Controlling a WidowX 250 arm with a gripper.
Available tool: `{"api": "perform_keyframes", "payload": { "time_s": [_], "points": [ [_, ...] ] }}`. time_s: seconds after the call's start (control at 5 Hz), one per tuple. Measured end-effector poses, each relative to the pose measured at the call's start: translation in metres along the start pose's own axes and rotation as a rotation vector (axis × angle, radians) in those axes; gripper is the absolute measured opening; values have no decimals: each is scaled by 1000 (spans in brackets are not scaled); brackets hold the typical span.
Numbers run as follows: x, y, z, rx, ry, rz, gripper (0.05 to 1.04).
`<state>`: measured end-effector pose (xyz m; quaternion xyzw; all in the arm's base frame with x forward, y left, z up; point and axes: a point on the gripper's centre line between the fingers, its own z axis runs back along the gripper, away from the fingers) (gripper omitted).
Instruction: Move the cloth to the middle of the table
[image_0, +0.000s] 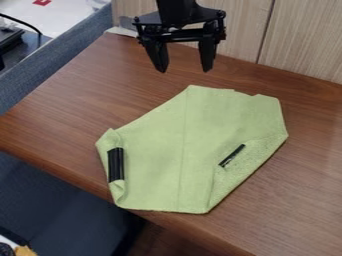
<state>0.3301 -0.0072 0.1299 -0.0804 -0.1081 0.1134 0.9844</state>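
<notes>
Pincer (184, 70): wide, its two fingers set well apart and pointing down, with bench surface visible through the gap. It hangs at the top of the view, beyond the far edge of the cloth (160, 150) and apart from it. The black arm (175, 9) enters from the top edge, right above the pincer.

Cloth: light green, lying spread on the wooden bench (63, 105). Its lower-left corner reaches the bench's near edge; cannot tell whether it overhangs. Outline is irregular and many-sided. Far edge is uneven, with a small notch toward the right. A faint straight crease runs from the far edge down to the near edge.

Left side of cloth: border curls up and inward, with a broad black strip (116, 164) upright in the view along the curl. Lower right: a flap is folded over, its face rougher in texture than the rest. A narrower black strip (232, 155) lies slanted at this fold, upper end toward the right.

Surroundings: pale wood-grain panel (300, 40) behind the bench, with a dark vertical seam. Blue-grey fabric divider (73, 45) along the bench's upper-left side. Black cable (23, 23) beyond the divider, at upper left.
</notes>
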Motion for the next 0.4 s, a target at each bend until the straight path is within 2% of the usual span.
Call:
{"api": "perform_keyframes", "payload": {
  "time_s": [0.4],
  "points": [
    [0, 0, 0, 0, 0, 5, 999]
  ]
}}
